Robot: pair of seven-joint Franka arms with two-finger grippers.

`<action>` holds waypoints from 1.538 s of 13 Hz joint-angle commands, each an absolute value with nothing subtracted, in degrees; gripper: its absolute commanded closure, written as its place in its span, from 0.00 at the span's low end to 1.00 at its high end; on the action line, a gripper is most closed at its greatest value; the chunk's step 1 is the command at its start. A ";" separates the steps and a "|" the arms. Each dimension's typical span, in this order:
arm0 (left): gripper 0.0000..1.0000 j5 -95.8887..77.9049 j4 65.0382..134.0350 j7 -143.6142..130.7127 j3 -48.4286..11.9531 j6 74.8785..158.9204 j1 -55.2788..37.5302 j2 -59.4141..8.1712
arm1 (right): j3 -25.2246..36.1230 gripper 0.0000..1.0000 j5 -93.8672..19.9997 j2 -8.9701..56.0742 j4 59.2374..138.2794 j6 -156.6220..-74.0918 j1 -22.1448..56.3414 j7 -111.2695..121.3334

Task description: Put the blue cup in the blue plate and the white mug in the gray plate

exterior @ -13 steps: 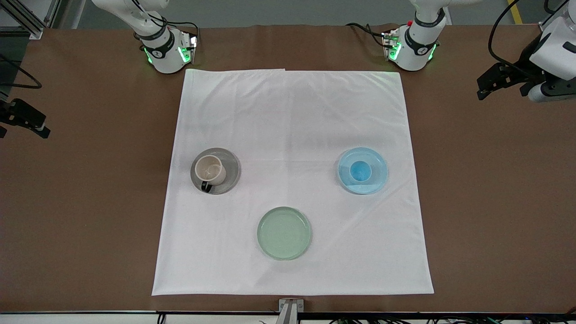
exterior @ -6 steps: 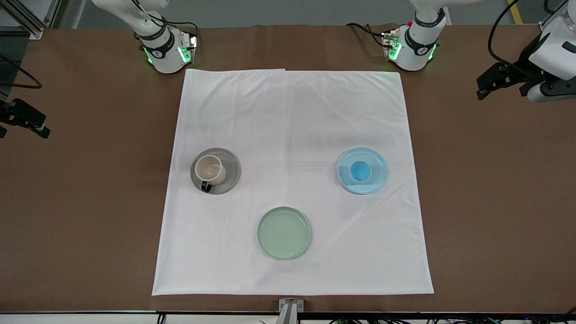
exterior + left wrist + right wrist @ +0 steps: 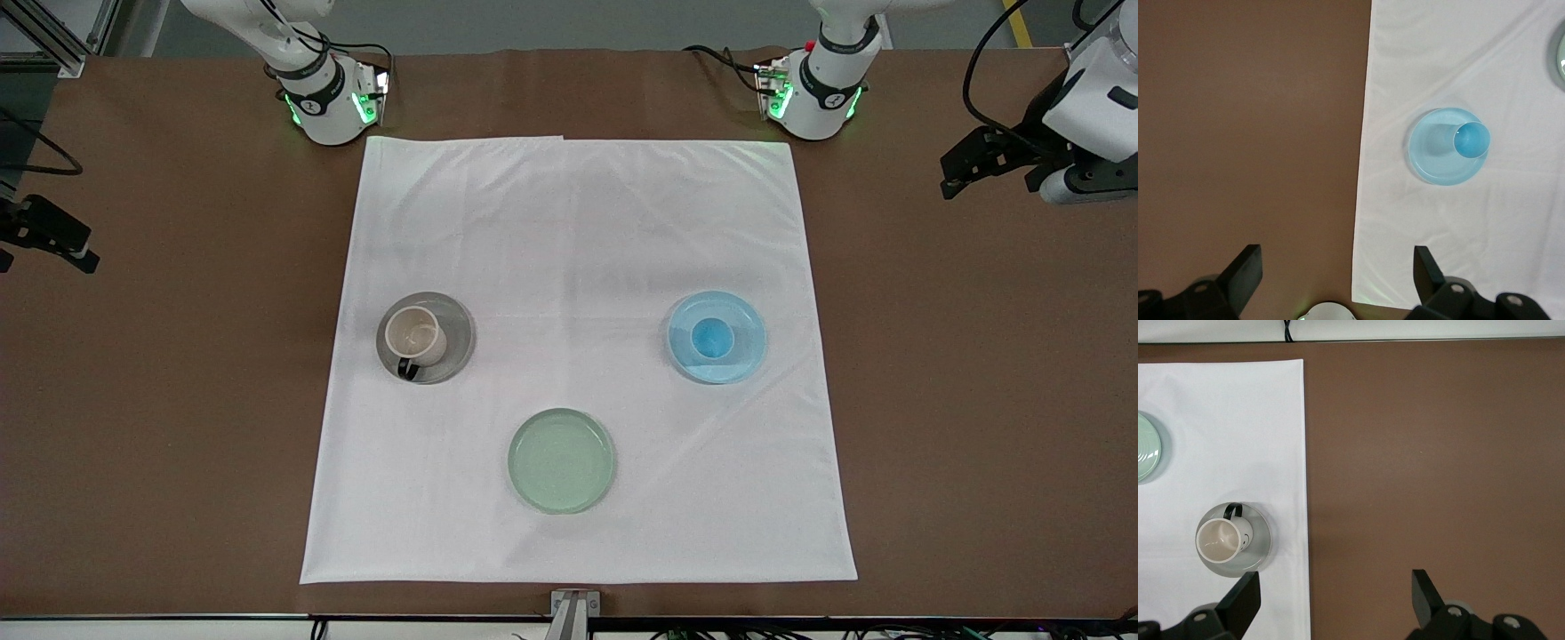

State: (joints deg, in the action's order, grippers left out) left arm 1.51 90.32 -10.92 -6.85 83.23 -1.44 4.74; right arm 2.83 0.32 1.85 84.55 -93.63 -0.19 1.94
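The white mug (image 3: 415, 335) with its dark handle stands upright in the gray plate (image 3: 453, 342), toward the right arm's end of the cloth. The blue cup (image 3: 712, 337) stands upright in the blue plate (image 3: 742, 351), toward the left arm's end. My left gripper (image 3: 1336, 259) hangs open and empty, high over the bare brown table off the cloth's edge; the blue cup (image 3: 1471, 139) and blue plate (image 3: 1431, 160) lie well apart from it. My right gripper (image 3: 1333, 581) is also open and empty, over bare table beside the mug (image 3: 1221, 540) and gray plate (image 3: 1259, 550).
A pale green plate (image 3: 561, 460) lies on the white cloth (image 3: 578, 231), nearer the front camera than the other two plates. Both robot bases (image 3: 324, 102) stand along the table's edge by the cloth. Wide brown table (image 3: 160, 400) flanks the cloth at both ends.
The left arm's hand has stayed still at the table's end. The plates, the cup, the mug and the right arm have not moved.
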 commanded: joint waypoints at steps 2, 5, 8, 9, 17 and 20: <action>0.00 1.32 89.38 -10.20 -7.03 83.41 -1.06 4.39 | 2.55 0.00 0.62 1.67 84.11 -93.25 -0.44 1.76; 0.00 1.32 88.86 -10.20 -7.03 83.50 -1.14 3.78 | 2.55 0.00 0.53 1.67 84.11 -93.34 -0.44 1.67; 0.00 1.32 88.59 -10.28 -7.03 83.50 -1.49 3.17 | 2.55 0.00 0.62 1.67 84.11 -93.34 -0.44 1.67; 0.00 1.41 88.59 -10.20 -7.03 83.50 -1.41 3.16 | 2.55 0.00 0.62 1.67 84.11 -93.25 -0.44 1.67; 0.00 1.23 88.68 -10.20 -7.12 83.50 -1.49 3.16 | 2.55 0.00 0.62 1.67 84.11 -93.34 -0.44 1.67; 0.00 1.23 88.68 -10.20 -7.12 83.41 -1.49 3.25 | 2.55 0.00 0.62 1.67 84.11 -93.34 -0.44 1.67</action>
